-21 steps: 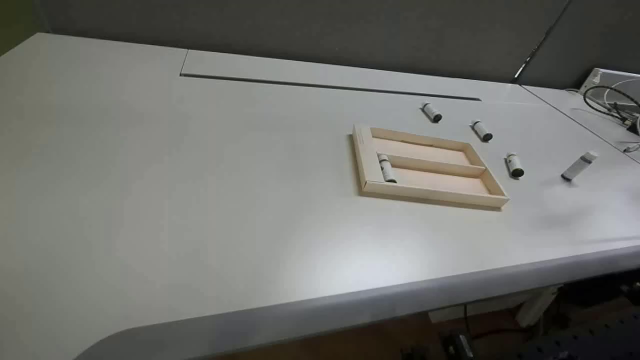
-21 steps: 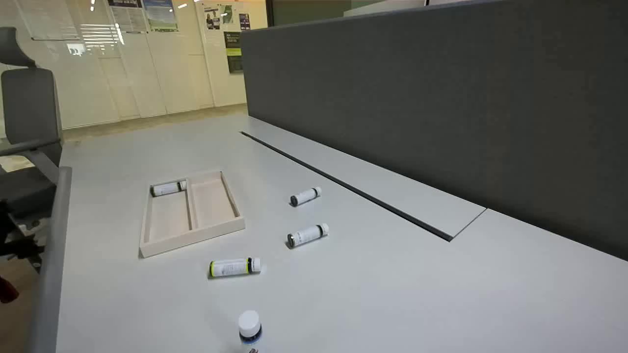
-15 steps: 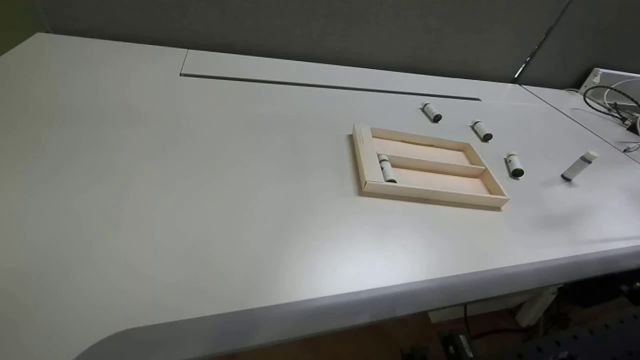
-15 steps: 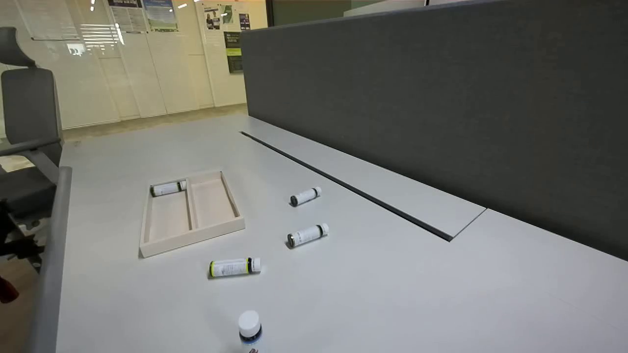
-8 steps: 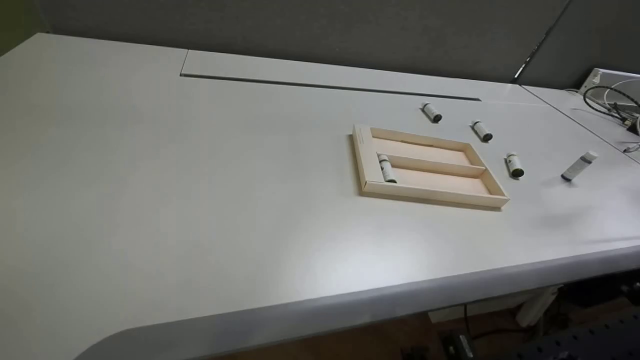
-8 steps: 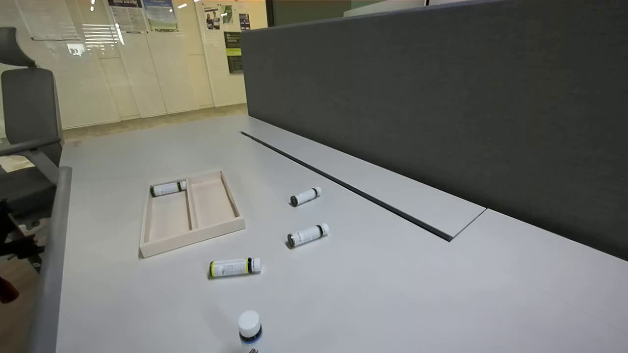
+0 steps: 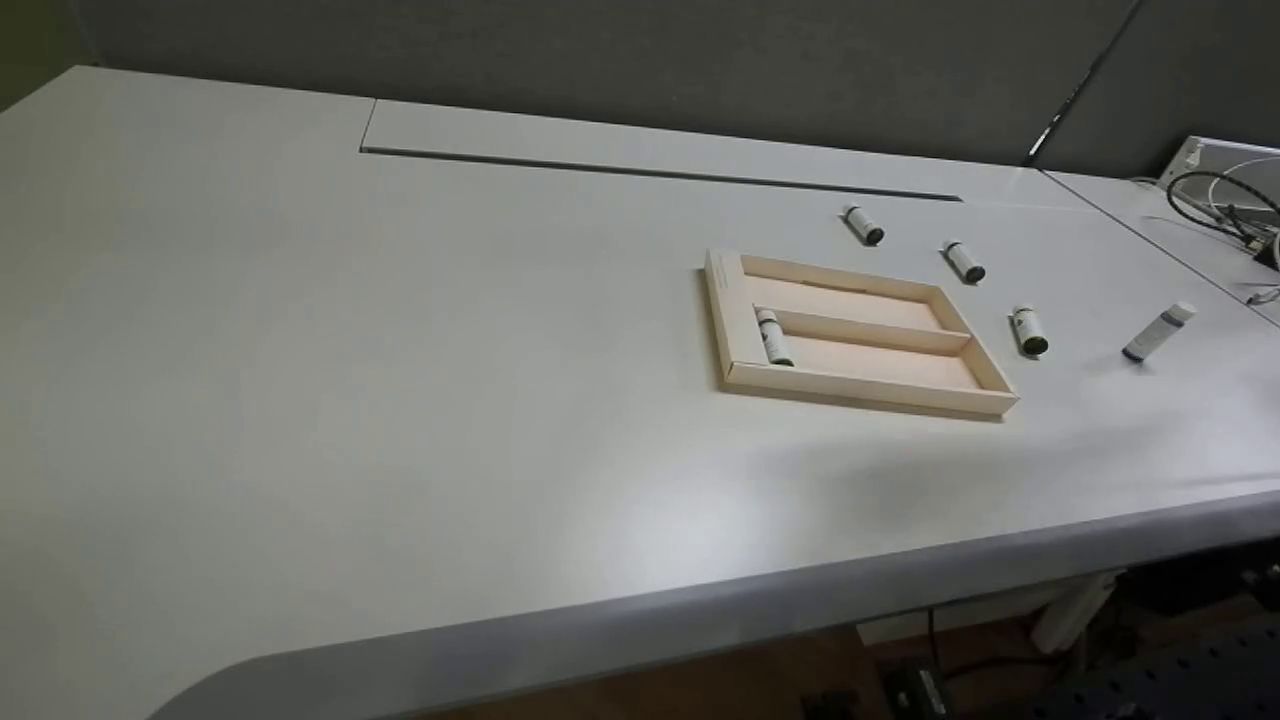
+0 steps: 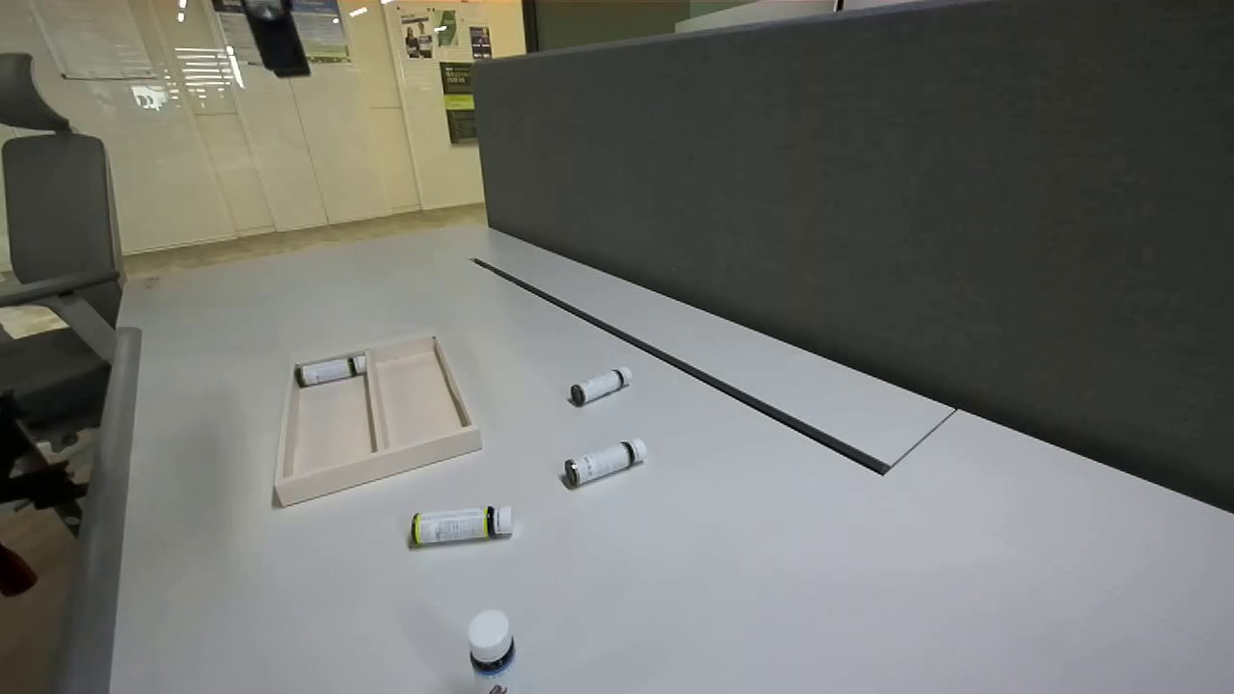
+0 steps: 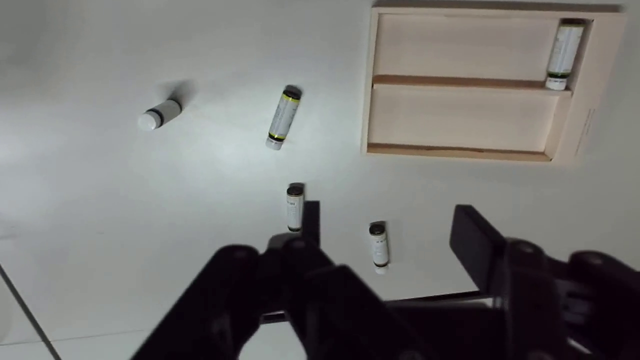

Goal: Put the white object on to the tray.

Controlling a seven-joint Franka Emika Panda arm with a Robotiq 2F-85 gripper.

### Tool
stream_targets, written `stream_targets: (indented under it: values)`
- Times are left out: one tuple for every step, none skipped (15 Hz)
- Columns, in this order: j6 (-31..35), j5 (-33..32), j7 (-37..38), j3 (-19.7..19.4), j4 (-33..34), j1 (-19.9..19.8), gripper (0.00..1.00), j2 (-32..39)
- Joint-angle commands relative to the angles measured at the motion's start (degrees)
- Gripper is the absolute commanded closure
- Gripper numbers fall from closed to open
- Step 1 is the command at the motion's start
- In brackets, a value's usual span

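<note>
The light-wood tray [image 7: 860,385] lies on the table and has two long compartments. It also shows in an exterior view [image 8: 386,461] and the wrist view [image 9: 590,100]. A white-labelled cylinder [image 9: 565,52] lies in one compartment, at the end. Outside lie three more white cylinders [image 9: 283,115], [image 9: 295,207], [image 9: 379,246], and another [image 9: 161,115] stands on end. I cannot tell which is the white object meant. My gripper [image 9: 389,218] is open and empty, above the table, with a cylinder showing between its fingers. A dark gripper part [image 8: 278,40] shows high in an exterior view.
A grey partition [image 8: 819,193] runs along the table's back edge. A dark slot [image 7: 660,176] lies before it. Cables and a device [image 7: 1225,195] are at the table's far end in an exterior view. A chair [image 8: 58,222] stands beyond the front edge.
A dark gripper part has come into the top of an exterior view. A shadow has spread over the table in front of the tray. The tray and cylinders have not moved.
</note>
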Motion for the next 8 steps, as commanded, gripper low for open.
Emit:
stream_targets:
  values:
    - [5.8, -0.6, 3.9, -0.2, 0.2, -0.7, 0.61, 5.5]
    - [6.7, -1.1, 4.3, -0.4, 0.2, -1.0, 0.67, 6.7]
    - [7.1, -1.8, 4.4, -0.7, 0.0, -1.5, 0.25, 7.7]
    - [7.6, -2.3, 4.7, -1.0, -0.2, -1.9, 0.29, 8.5]
    - [8.0, -2.9, 5.2, -1.5, -0.5, -2.5, 0.29, 9.3]
    - [7.6, -3.6, 5.4, -1.9, -0.4, -3.0, 0.23, 10.3]
    - [4.9, -4.7, 6.2, -2.3, 0.4, -3.4, 0.17, 11.2]
    - [6.7, -2.8, 2.9, -2.2, -0.2, -2.4, 0.36, 10.2]
